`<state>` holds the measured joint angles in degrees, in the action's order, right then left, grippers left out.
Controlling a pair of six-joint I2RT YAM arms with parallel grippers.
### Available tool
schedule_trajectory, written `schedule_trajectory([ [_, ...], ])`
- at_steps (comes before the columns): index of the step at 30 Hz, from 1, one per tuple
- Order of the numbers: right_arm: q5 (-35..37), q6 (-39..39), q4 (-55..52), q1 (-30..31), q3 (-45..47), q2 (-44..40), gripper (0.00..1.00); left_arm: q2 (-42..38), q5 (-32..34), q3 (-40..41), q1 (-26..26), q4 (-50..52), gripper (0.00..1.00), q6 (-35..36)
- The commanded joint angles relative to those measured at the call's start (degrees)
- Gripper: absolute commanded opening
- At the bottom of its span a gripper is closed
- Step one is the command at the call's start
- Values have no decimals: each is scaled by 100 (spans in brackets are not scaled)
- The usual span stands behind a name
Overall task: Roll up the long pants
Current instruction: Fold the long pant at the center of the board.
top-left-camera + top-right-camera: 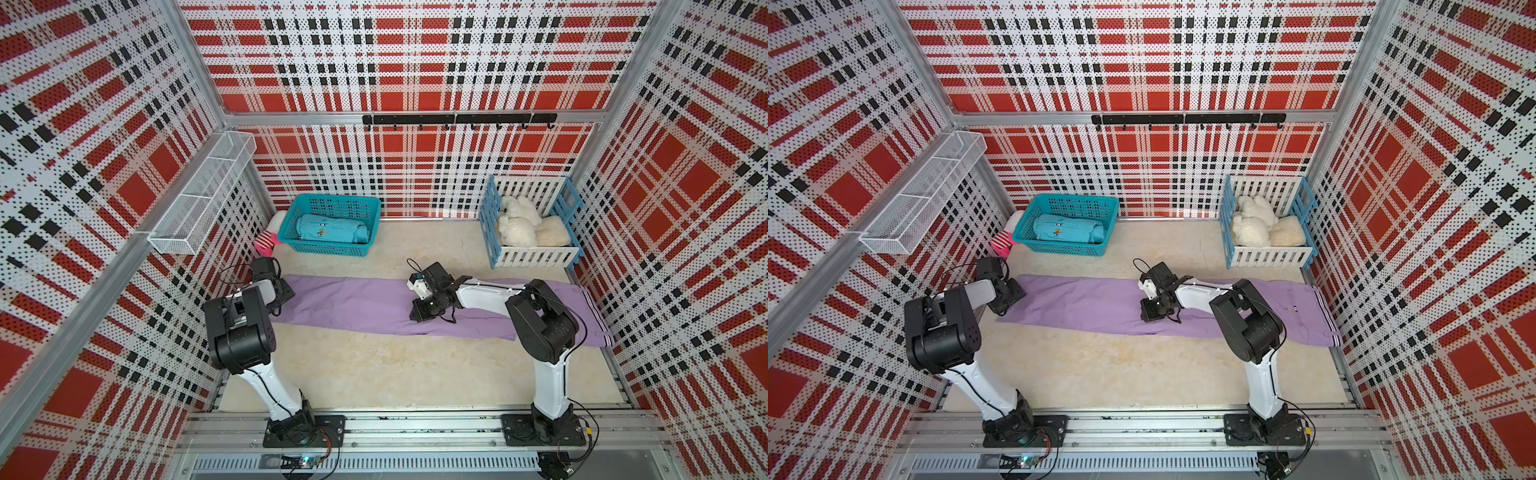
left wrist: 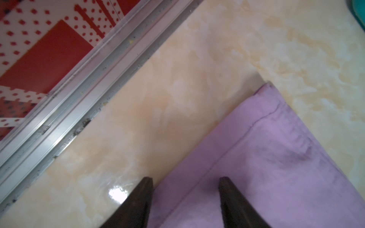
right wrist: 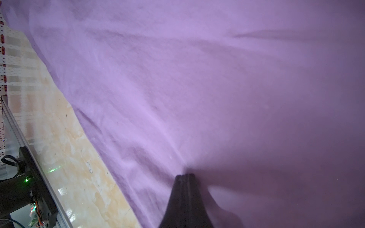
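Lying flat across the table, the long pants stretch from side to side in both top views. Their striped waistband sits at the robot's right, close to the side wall, and the leg ends sit at its left.

The left gripper hangs over the leg end with its jaws apart. In the left wrist view one fingertip is above bare table and the other is above the purple cloth, so the pair straddles the edge of the hem. Nothing is between them.

The right gripper is down on the middle of the pants with its jaws pressed together. Its tips touch the cloth, and creases run toward them. Whether a fold is pinched there I cannot tell. In a top view it sits near the front edge of the cloth.

Behind the pants, a teal basket holds a rolled blue garment, with a pink striped sock just beside it. Toward the back right, a blue and white crate holds white plush toys
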<state>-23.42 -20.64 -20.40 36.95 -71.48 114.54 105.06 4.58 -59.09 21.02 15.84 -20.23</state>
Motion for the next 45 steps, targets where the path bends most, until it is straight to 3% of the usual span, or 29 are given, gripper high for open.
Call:
schedule_trajectory([
  [1,37,23,-212,-39,139,51,0,340,-189,190,-14,1241,66,255],
  [7,-200,196,-78,-64,220,162,0,632,-724,-250,227,1654,75,1498],
  [16,-389,366,-17,-244,292,297,0,689,-1487,-367,1079,2058,76,2029],
  [36,-449,333,165,-373,521,218,0,1410,-2076,-358,355,2301,68,2394],
  [45,-462,332,173,-373,518,245,0,1439,-2176,-396,315,2379,55,2478],
])
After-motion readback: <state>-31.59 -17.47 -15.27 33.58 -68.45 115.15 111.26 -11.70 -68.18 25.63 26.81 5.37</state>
